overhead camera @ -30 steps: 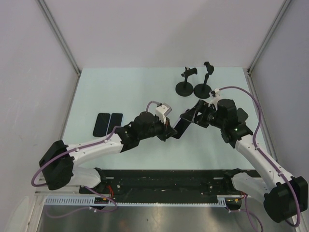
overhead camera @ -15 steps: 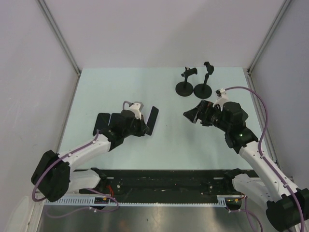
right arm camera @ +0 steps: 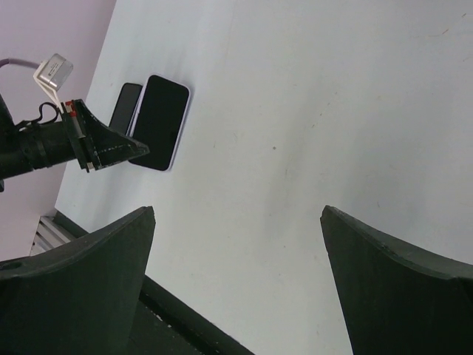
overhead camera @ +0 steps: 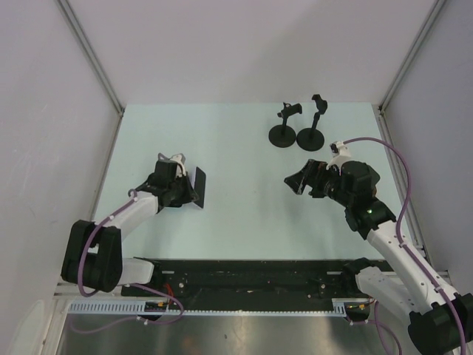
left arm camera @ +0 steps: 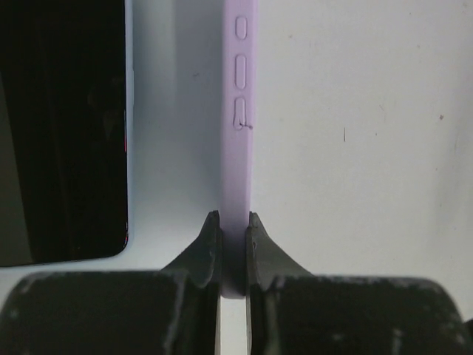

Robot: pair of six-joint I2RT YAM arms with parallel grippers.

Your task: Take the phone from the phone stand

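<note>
lilac phone [left arm camera: 238, 111], lengthwise from left jaws

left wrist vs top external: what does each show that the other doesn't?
Only left wrist: the lilac-cased phone seen edge-on, side buttons visible, pinched by the left gripper. Beside it a black-screened phone lies flat; I cannot make it out from above.
Only top external: two empty black round-based phone stands near the far edge of the pale green table, and the open right gripper.
Both: the left gripper shut on the phone, and the table surface.
</note>
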